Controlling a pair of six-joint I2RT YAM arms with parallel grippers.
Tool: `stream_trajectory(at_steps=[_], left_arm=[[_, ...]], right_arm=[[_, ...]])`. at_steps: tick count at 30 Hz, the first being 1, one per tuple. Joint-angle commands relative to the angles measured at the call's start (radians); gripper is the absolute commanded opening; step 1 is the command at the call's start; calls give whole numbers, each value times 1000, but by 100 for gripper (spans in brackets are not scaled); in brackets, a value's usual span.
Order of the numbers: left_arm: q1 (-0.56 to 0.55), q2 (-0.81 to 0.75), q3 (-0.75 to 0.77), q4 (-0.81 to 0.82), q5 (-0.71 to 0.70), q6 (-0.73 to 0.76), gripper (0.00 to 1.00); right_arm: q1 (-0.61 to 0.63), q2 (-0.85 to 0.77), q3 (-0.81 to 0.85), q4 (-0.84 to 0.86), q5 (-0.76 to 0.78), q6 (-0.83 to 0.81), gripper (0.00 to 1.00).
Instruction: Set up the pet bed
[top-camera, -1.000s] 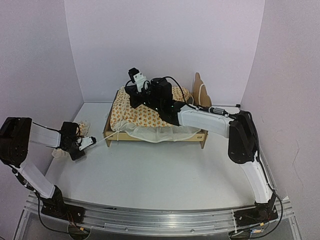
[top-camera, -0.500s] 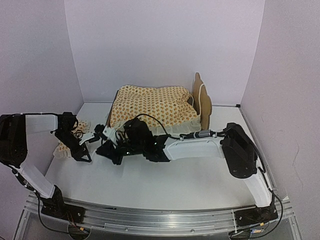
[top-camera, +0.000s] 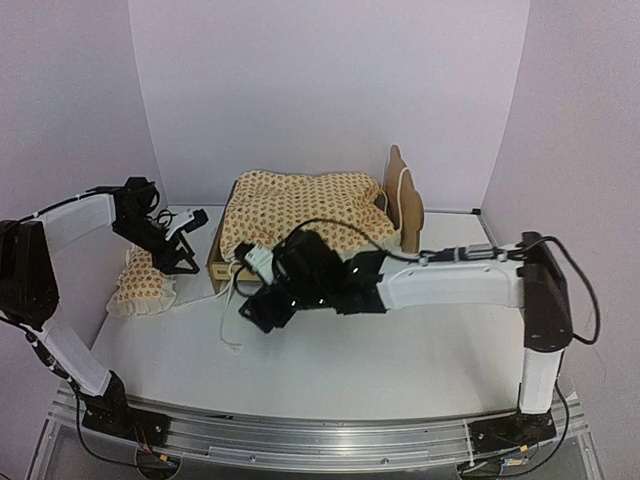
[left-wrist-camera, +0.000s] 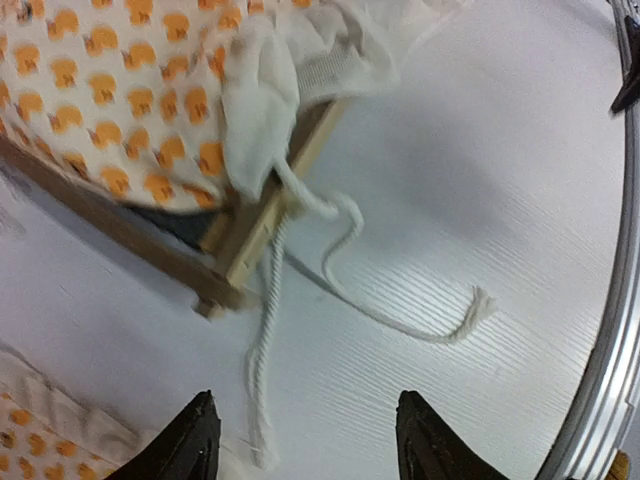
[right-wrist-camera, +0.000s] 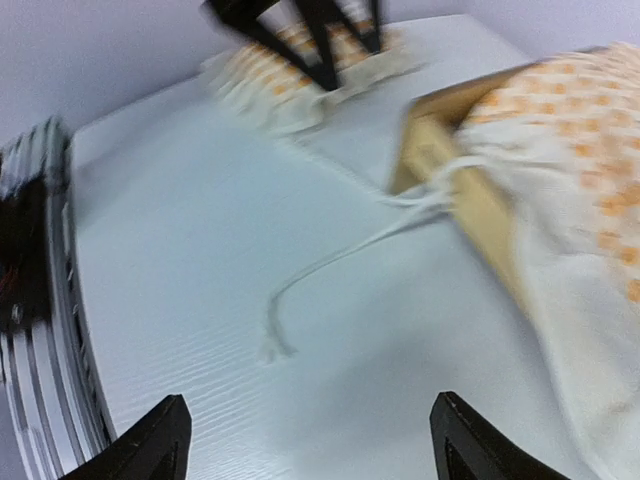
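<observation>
The pet bed's light-wood frame (top-camera: 214, 262) stands at the back centre, its headboard (top-camera: 405, 195) on the right. Cream orange-print bedding (top-camera: 300, 205) covers the frame. Two white cords (top-camera: 230, 312) trail from the bed's near left corner (left-wrist-camera: 240, 255) onto the table. The matching pillow (top-camera: 140, 285) lies on the table left of the bed. My left gripper (top-camera: 178, 262) hovers open over the gap between pillow and bed, nothing between its fingers (left-wrist-camera: 195, 440). My right gripper (top-camera: 258, 308) hangs open in front of the bed's left corner, above the cords (right-wrist-camera: 320, 265).
The lilac walls close in the white table on three sides. A metal rail (top-camera: 300, 435) runs along the near edge. The right arm (top-camera: 450, 285) stretches across in front of the bed. The pillow (right-wrist-camera: 290, 75) lies close to the left wall.
Both grippers have opened and let go. The bedding now lies spread over the frame. The left arm has lifted and swung back toward the bed; the right gripper has come forward and down.
</observation>
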Motion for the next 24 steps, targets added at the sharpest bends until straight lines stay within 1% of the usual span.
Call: stream_trajectory(at_steps=[1,3,4,5,8,10,12,13,14,15,17,18,19,24], left_arm=[[-194,50,161,137,-101,-178,57],[-242,96,191,171,-173,-197,58],[-262,119,200,194,-216,-204,59],[-277,141,209,210,-258,-209,60],[-313,205,239,240,-348,-225,60],[-325,243,249,262,-383,-237,57],[-339,264,256,272,-403,-239,49],[-343,270,257,277,-410,-238,44],[-345,271,256,279,-415,-236,36],[-346,271,254,279,-417,-235,26],[-346,259,245,285,-419,-234,4],[-345,248,240,285,-416,-234,1],[-346,233,235,288,-412,-235,0],[-345,130,246,260,-406,-213,0]], right_arm=[[-135,-205,108,-338,389,297,74],[-215,-229,115,-456,407,445,63],[-259,-237,114,-512,409,523,60],[-289,-242,113,-552,415,575,58],[-332,-237,103,-603,490,633,63],[-345,-216,107,-615,524,640,65],[-361,-177,121,-636,521,646,66],[-370,-160,124,-645,517,654,67],[-380,-149,122,-651,514,669,67],[-391,-140,113,-653,509,692,67],[-421,-120,109,-652,467,722,67],[-430,-104,118,-652,449,725,67],[-437,-77,133,-652,434,723,66],[-481,35,219,-641,330,707,63]])
